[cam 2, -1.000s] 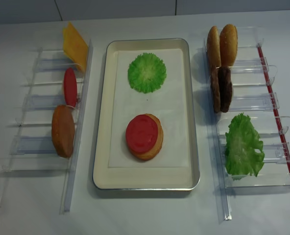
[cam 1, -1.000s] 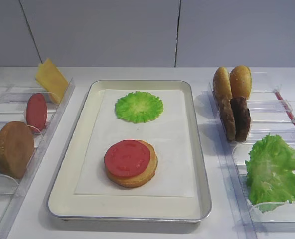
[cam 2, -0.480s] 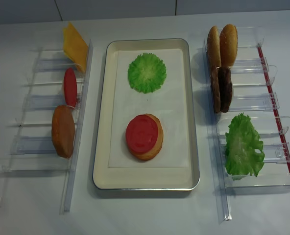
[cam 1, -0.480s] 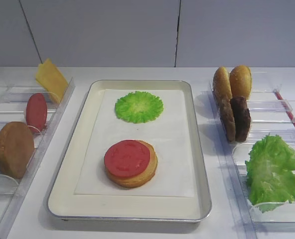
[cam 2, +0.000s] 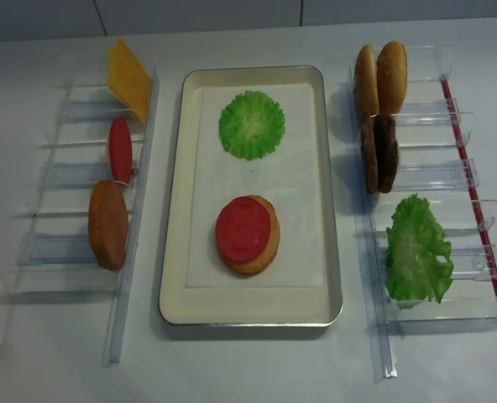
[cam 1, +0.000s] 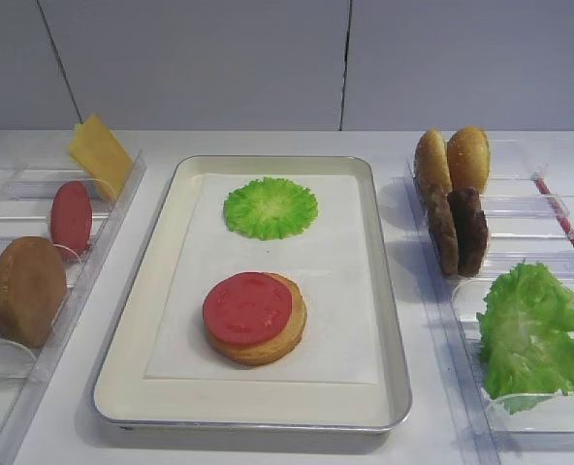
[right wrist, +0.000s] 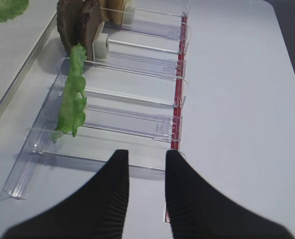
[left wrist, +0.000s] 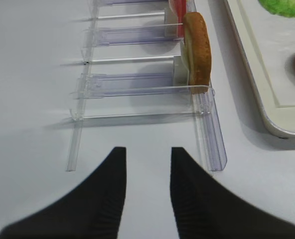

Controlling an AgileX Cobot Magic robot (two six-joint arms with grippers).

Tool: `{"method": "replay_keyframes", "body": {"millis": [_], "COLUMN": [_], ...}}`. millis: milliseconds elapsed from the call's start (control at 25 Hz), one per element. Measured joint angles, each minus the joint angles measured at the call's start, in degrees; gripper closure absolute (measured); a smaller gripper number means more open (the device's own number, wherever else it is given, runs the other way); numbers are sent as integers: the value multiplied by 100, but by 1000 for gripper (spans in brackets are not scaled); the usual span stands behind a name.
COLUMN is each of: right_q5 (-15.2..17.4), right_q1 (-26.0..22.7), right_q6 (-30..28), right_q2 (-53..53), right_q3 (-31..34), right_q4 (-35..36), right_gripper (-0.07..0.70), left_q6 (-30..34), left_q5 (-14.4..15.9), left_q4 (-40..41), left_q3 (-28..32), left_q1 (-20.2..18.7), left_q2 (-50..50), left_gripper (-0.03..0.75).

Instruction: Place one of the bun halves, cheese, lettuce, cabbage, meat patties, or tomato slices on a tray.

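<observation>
The silver tray (cam 1: 389, 291) lies in the middle, lined with white paper. On it sit a round frilly green cabbage leaf (cam 1: 270, 207) and a bun half (cam 1: 289, 334) topped by a tomato slice (cam 1: 247, 308). The left rack holds the cheese (cam 1: 101, 155), another tomato slice (cam 1: 71, 217) and a bun half (cam 1: 27, 291). In the right rack stand two bun halves (cam 1: 450, 160), two meat patties (cam 1: 459, 231) and the lettuce (cam 1: 534, 329). My left gripper (left wrist: 148, 152) hovers open and empty before the left rack. My right gripper (right wrist: 147, 155) is open and empty near the lettuce (right wrist: 73, 97).
Clear plastic racks (cam 2: 72, 210) (cam 2: 450, 176) flank the tray on both sides. A red strip (right wrist: 177, 99) runs along the right rack's outer edge. Bare white table lies around both grippers. A grey wall stands behind.
</observation>
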Motion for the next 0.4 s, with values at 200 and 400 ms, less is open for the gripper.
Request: {"method": "replay_keyframes", "body": {"millis": [200, 400], "right_q5": [0, 0], "right_q1": [0, 0], "right_q6": [0, 0], "right_q2": [0, 0], "right_q3": [0, 0], "right_q4": [0, 0], "right_gripper": [394, 394], "left_q6": [0, 0], "left_q5": [0, 0], "left_q4": [0, 0], "left_q3": [0, 0], "left_q1": [0, 0], "left_q2": [0, 0], "left_gripper": [510, 510]}}
